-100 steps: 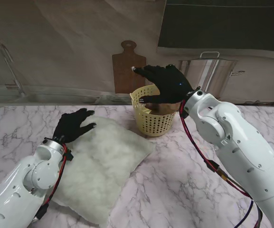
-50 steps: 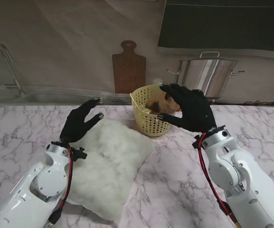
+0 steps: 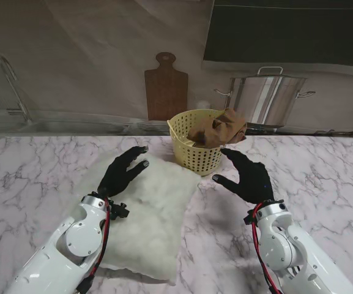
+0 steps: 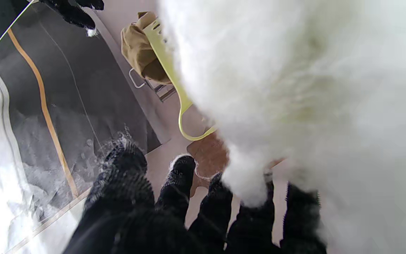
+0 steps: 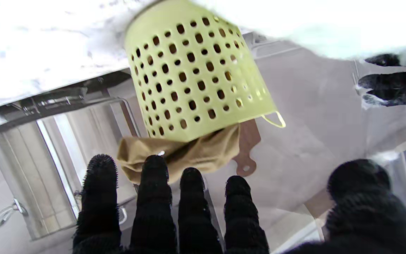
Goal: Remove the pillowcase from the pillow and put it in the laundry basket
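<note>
My right robot hand [image 3: 248, 177] hangs empty, fingers spread, just nearer to me than the basket [image 3: 196, 149], where the brown pillowcase [image 3: 220, 127] droops over the rim. My left robot hand [image 3: 122, 173], also spread and empty, hovers over the bare pillow [image 3: 145, 217]. The job looks nearly done; next I'd tuck that cloth fully inside.

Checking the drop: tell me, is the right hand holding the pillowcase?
No, the right hand is open and the brown pillowcase hangs over the laundry basket's rim.

White marble table [image 3: 323, 184] with grey veining, beige wall [image 3: 90, 55] behind, wooden cutting board [image 3: 166, 86] leaning against it, steel pot [image 3: 268, 98] at the right, dark panel [image 3: 286, 30] above.
</note>
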Robot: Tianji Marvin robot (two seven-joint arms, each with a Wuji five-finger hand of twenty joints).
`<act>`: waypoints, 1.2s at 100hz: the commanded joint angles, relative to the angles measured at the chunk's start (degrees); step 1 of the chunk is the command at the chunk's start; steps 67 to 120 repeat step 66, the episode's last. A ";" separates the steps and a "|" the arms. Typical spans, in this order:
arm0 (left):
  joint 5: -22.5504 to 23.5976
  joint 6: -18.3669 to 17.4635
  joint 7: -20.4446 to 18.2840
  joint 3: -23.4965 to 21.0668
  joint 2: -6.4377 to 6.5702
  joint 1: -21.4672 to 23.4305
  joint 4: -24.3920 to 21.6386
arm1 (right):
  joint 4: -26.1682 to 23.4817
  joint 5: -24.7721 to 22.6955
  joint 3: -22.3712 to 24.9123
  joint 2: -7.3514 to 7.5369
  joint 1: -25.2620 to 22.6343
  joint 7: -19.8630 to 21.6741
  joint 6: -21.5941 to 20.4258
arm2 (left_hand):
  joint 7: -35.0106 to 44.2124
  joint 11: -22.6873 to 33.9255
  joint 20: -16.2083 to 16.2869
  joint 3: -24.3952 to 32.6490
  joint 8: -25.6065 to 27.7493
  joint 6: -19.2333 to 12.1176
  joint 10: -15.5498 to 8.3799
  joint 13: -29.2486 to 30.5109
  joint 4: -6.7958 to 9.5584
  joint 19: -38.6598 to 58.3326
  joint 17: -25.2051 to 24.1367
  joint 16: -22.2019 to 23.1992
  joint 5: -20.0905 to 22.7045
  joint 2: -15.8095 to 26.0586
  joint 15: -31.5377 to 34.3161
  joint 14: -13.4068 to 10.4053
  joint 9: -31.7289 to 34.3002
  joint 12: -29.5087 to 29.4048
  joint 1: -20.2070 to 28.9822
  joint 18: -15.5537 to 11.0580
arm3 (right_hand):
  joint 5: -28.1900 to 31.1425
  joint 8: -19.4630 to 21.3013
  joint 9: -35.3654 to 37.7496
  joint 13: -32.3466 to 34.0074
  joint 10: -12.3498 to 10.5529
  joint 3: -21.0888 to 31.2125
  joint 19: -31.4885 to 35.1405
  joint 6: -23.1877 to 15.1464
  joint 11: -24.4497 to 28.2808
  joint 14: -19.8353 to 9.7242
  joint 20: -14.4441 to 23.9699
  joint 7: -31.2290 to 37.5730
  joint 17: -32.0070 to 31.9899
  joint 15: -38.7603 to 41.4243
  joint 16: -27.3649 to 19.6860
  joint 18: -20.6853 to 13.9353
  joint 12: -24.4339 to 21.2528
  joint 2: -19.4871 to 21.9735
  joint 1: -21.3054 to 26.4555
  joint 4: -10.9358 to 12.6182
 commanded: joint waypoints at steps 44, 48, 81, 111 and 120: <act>0.50 1.59 -2.67 -1.38 0.33 1.00 -0.01 | 1.52 2.03 0.40 -0.19 0.17 1.58 -2.21 | -0.80 0.44 -0.25 -0.40 0.00 1.06 -0.27 -0.88 -0.26 -6.33 -0.96 -1.18 -2.64 4.50 0.70 0.10 -1.06 -0.36 0.06 0.03 | -1.75 0.93 -1.29 -1.06 -1.71 -2.56 -1.14 -0.25 1.10 -0.96 1.73 1.34 -0.92 -0.18 0.89 -0.45 0.44 2.61 2.62 1.34; 0.53 1.64 -2.68 -1.41 0.34 1.01 -0.06 | 1.65 2.09 0.32 -0.16 0.36 1.74 -2.41 | -0.84 0.38 -0.22 -0.40 -0.03 1.11 -0.29 -0.97 -0.26 -6.36 -1.00 -1.20 -2.72 4.50 0.68 0.13 -1.18 -0.37 0.04 0.01 | -1.68 0.92 -1.25 -1.01 -1.67 -2.65 -1.16 -0.26 1.13 -0.94 1.78 1.42 -0.87 -0.16 0.90 -0.50 0.44 2.53 2.65 1.34; 1.04 2.09 -2.73 -1.62 0.42 1.05 -0.18 | 2.71 2.49 -0.01 -0.12 1.14 2.14 -3.27 | -0.97 0.35 -0.15 -0.39 -0.13 1.15 -0.24 -1.03 -0.25 -6.50 -1.02 -1.26 -3.05 4.54 0.72 0.15 -1.23 -0.37 -0.03 0.01 | -1.82 0.78 -1.44 -1.03 -1.75 -2.91 -1.29 -0.16 1.12 -0.99 2.00 1.55 -0.80 -0.18 0.89 -0.45 0.44 2.60 2.79 1.38; 1.04 2.09 -2.73 -1.62 0.42 1.05 -0.18 | 2.71 2.49 -0.01 -0.12 1.14 2.14 -3.27 | -0.97 0.35 -0.15 -0.39 -0.13 1.15 -0.24 -1.03 -0.25 -6.50 -1.02 -1.26 -3.05 4.54 0.72 0.15 -1.23 -0.37 -0.03 0.01 | -1.82 0.78 -1.44 -1.03 -1.75 -2.91 -1.29 -0.16 1.12 -0.99 2.00 1.55 -0.80 -0.18 0.89 -0.45 0.44 2.60 2.79 1.38; 1.04 2.09 -2.73 -1.62 0.42 1.05 -0.18 | 2.71 2.49 -0.01 -0.12 1.14 2.14 -3.27 | -0.97 0.35 -0.15 -0.39 -0.13 1.15 -0.24 -1.03 -0.25 -6.50 -1.02 -1.26 -3.05 4.54 0.72 0.15 -1.23 -0.37 -0.03 0.01 | -1.82 0.78 -1.44 -1.03 -1.75 -2.91 -1.29 -0.16 1.12 -0.99 2.00 1.55 -0.80 -0.18 0.89 -0.45 0.44 2.60 2.79 1.38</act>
